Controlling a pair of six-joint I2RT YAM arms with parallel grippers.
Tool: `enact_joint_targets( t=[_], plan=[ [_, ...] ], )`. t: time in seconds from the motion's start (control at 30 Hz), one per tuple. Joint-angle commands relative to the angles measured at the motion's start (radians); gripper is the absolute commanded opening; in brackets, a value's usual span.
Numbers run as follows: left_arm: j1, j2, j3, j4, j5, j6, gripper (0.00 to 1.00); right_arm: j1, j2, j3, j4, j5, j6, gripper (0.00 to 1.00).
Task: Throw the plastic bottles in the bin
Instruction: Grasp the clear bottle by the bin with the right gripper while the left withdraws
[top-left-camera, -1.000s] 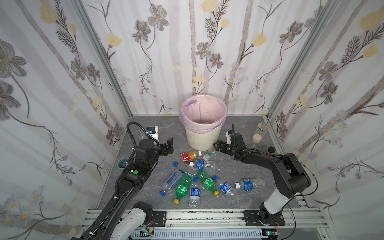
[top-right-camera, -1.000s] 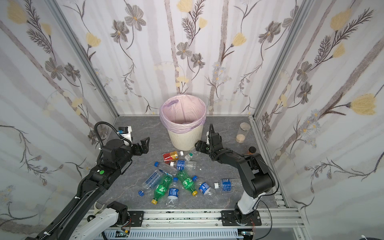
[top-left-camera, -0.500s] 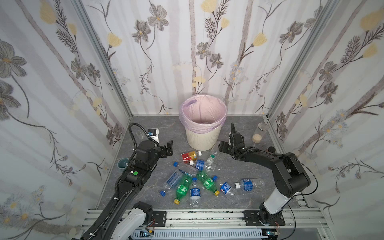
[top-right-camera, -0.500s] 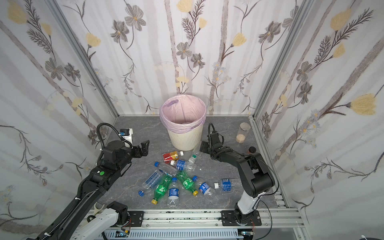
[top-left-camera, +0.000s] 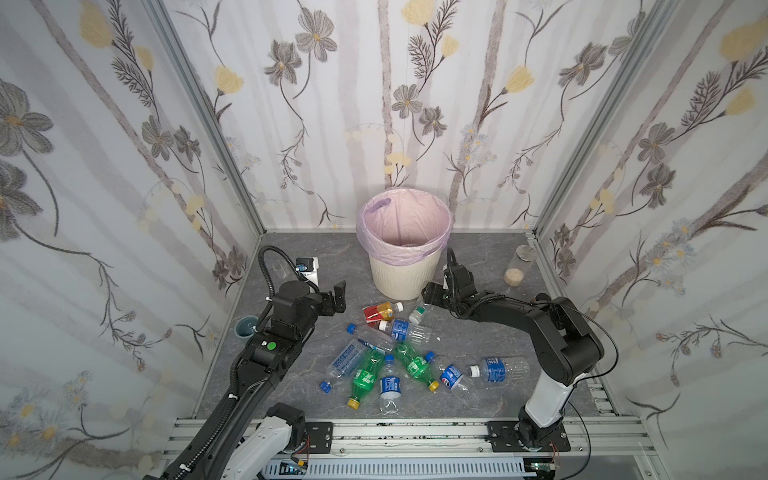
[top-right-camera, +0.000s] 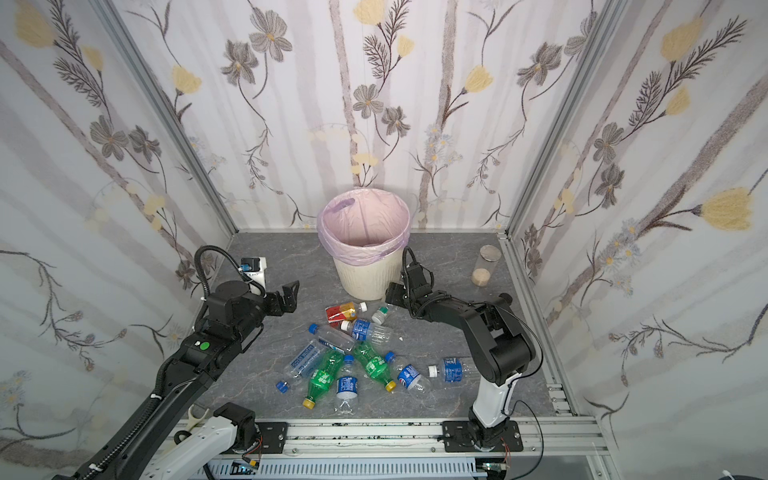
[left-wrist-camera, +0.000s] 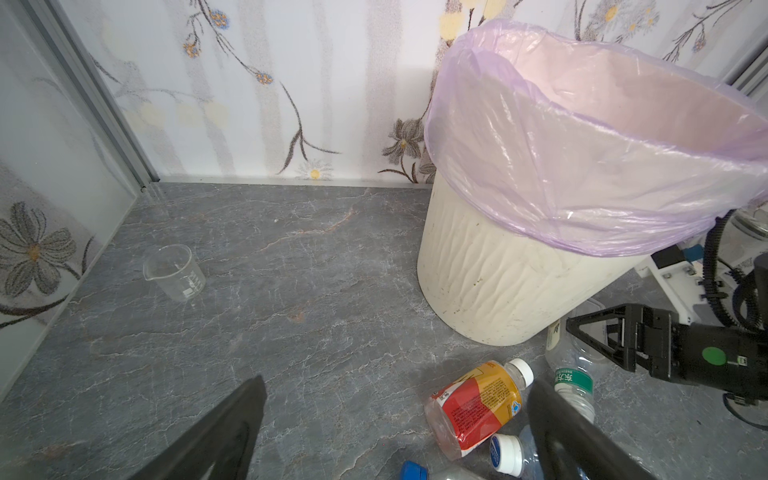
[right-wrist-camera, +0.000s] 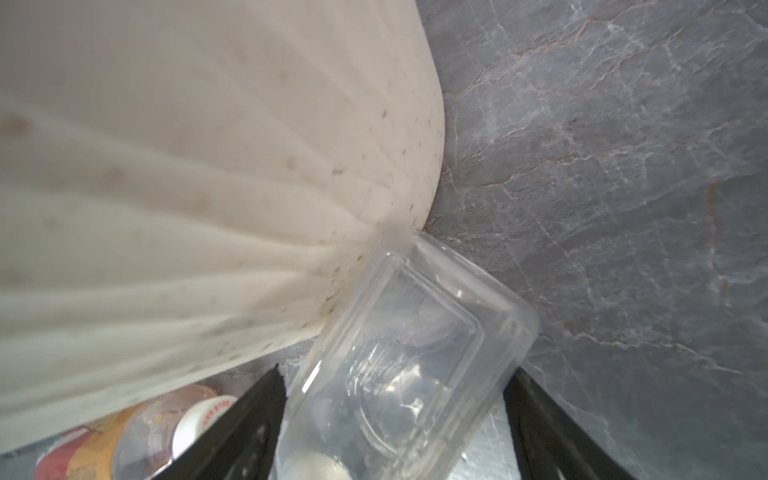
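The bin (top-left-camera: 405, 270) stands at the back middle, cream and ribbed with a pink bag. Several plastic bottles (top-left-camera: 386, 365) lie scattered in front of it. A red-and-yellow bottle (top-left-camera: 380, 311) lies near the bin's base. Beside it lies a clear bottle (top-left-camera: 417, 314) with a green label, its bottom end against the bin wall (right-wrist-camera: 166, 166). My right gripper (top-left-camera: 428, 296) is low at the bin's foot, shut on this clear bottle (right-wrist-camera: 407, 365), a finger on each side. My left gripper (top-left-camera: 338, 297) hangs open over bare floor, left of the red-and-yellow bottle (left-wrist-camera: 473, 407).
A clear jar with beige grains (top-left-camera: 517, 266) stands at the back right. A small grey-blue cup (top-left-camera: 246, 327) sits by the left wall. A glass beaker (left-wrist-camera: 174, 272) stands at the back left. Flowered walls enclose three sides.
My right gripper's jaws have narrowed onto the clear bottle at the bin's foot. The left arm has shifted only slightly and stays open.
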Motion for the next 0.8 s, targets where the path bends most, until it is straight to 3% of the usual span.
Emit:
enact_joint_targets(
  t=[0.0,0.37,0.63,0.77],
  plan=[
    [0.002,-0.01,0.009,-0.006,0.01,-0.007,1.0,0.007,0.006,-0.027,0.022,0.065,0.03,0.77],
    [0.003,-0.004,0.016,-0.02,0.015,-0.016,1.0,-0.038,-0.151,-0.171,-0.038,0.185,-0.019,0.71],
    [0.003,0.008,0.008,-0.021,0.046,-0.025,1.0,-0.064,-0.13,-0.13,-0.084,0.191,-0.077,0.86],
    [0.003,0.0,0.008,-0.027,0.053,-0.031,1.0,-0.064,-0.096,-0.099,-0.088,0.189,-0.082,0.81]
  ],
)
